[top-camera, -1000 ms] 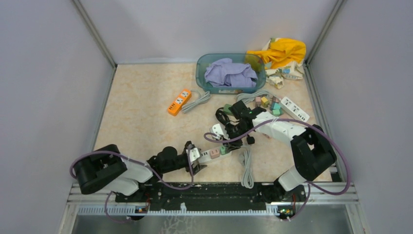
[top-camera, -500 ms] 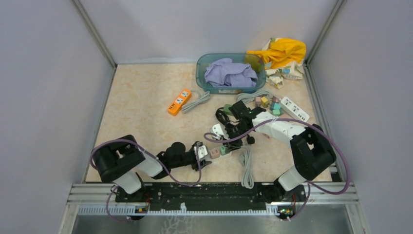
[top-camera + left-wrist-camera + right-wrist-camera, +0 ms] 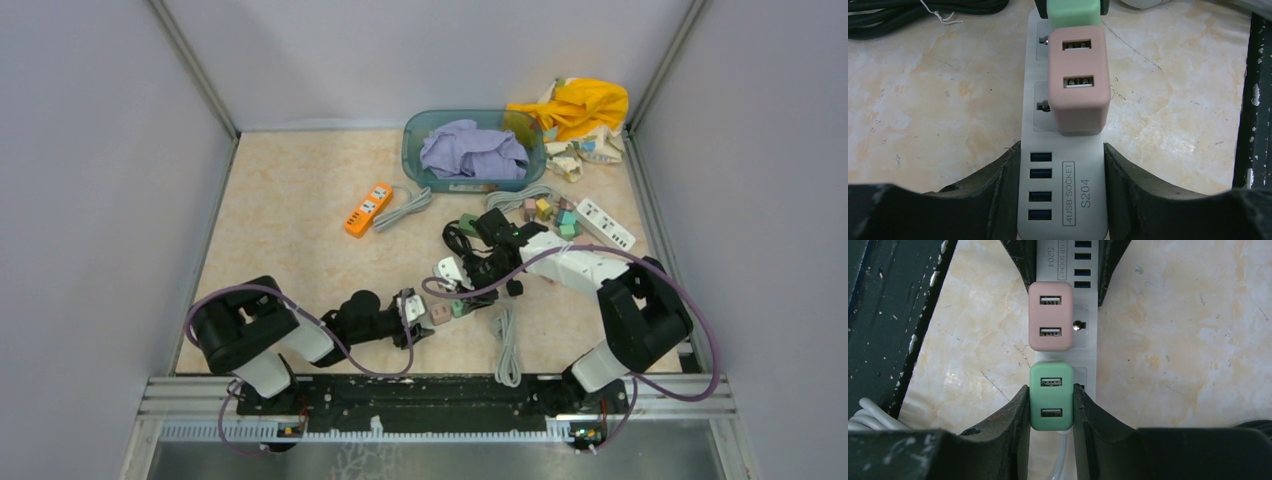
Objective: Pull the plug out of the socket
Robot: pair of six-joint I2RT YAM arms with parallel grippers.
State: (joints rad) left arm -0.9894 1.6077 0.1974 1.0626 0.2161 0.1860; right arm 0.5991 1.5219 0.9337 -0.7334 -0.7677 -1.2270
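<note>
A white socket strip [image 3: 425, 316] lies on the table near the front. A pink plug [image 3: 1078, 80] and a green plug [image 3: 1073, 12] sit in it side by side. My left gripper [image 3: 1062, 152] is shut on the strip's USB end [image 3: 1063, 200], one finger against each long side. From the opposite end, my right gripper [image 3: 1050, 390] is shut on the green plug [image 3: 1050, 395], fingers flat against its two sides. The pink plug [image 3: 1050, 315] stands free between the two grippers. In the top view the left gripper [image 3: 410, 318] and the right gripper [image 3: 468, 298] face each other along the strip.
The strip's grey cord [image 3: 506, 340] coils toward the front edge. A black cable [image 3: 460, 240] lies under the right arm. Farther back are an orange power strip [image 3: 368, 208], a teal basin [image 3: 415, 150] of purple cloth, a white strip [image 3: 604, 222], several loose adapters [image 3: 548, 210] and yellow cloth [image 3: 575, 105].
My left arm has swung in toward the strip and its jaws have closed onto the USB end. The right gripper has kept its hold on the green plug.
</note>
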